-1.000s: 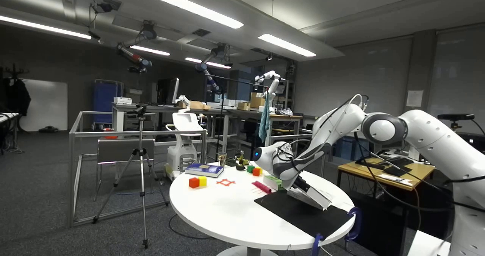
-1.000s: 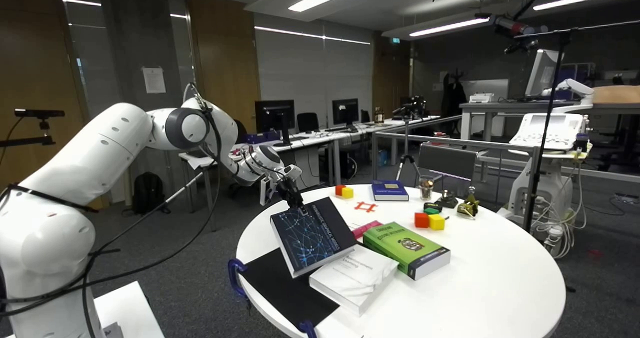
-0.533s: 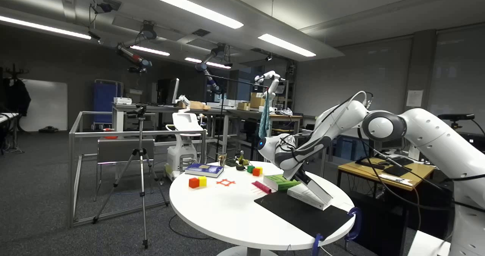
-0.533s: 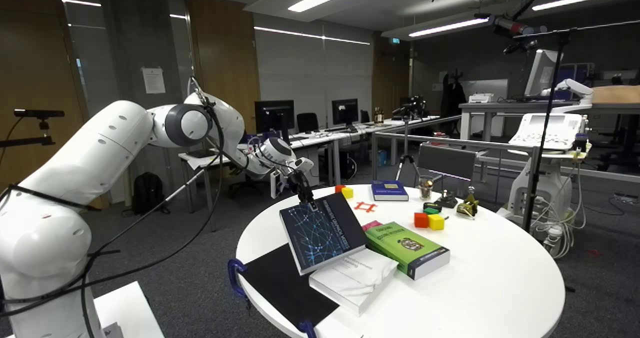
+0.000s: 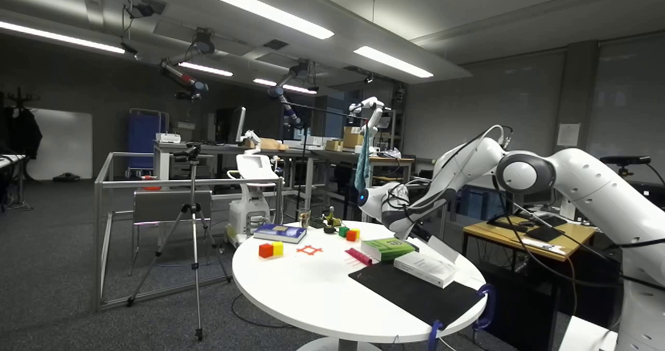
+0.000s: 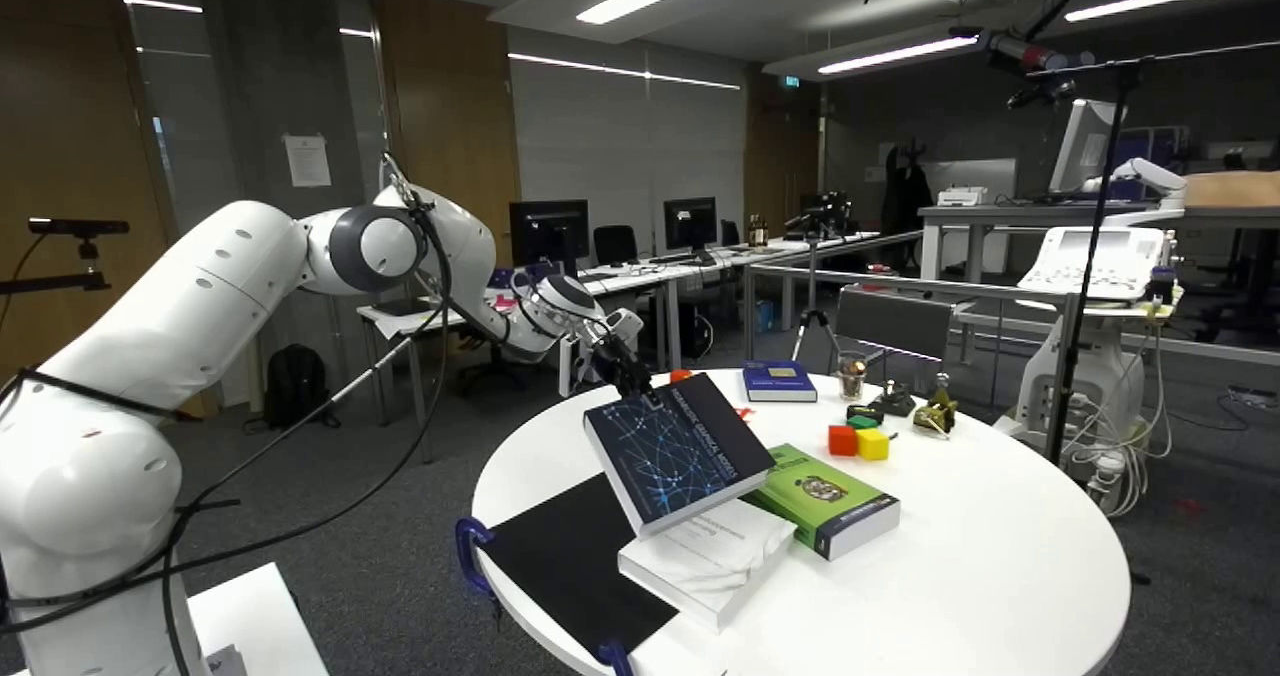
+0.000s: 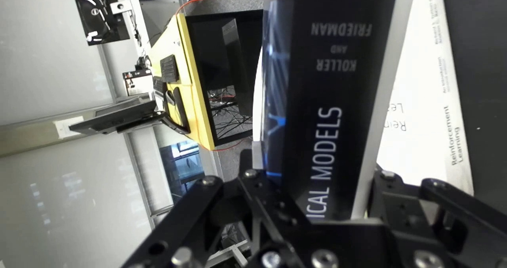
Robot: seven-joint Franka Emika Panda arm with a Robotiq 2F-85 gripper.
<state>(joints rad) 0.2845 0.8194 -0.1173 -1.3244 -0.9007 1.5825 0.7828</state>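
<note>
My gripper (image 7: 317, 173) is shut on a thick dark blue book (image 7: 336, 97), with one finger on each cover near the spine. In an exterior view the dark blue book (image 6: 680, 451) hangs tilted below the gripper (image 6: 638, 388), its cover with a light-blue network pattern facing up. Its low edge overlaps a white book (image 6: 708, 556); I cannot tell whether they touch. The white book lies flat, partly on a black mat (image 6: 570, 546). A green book (image 6: 815, 496) lies beside it, partly covered in that view by the held book. In an exterior view the held book (image 5: 441, 249) shows behind the white book (image 5: 425, 269).
A round white table (image 5: 311, 294) carries all this. A pink object (image 5: 358, 256), a red frame (image 5: 309, 250), a blue book (image 6: 779, 381), coloured cubes (image 6: 858, 442), a glass (image 6: 852, 374) and small dark items stand on it. Purple clamps (image 5: 486, 307) grip the mat's edge.
My gripper has carried the dark blue book over the mat towards the green book, and the book is tilted differently. More of the mat and white book show now. The other things have not moved.
</note>
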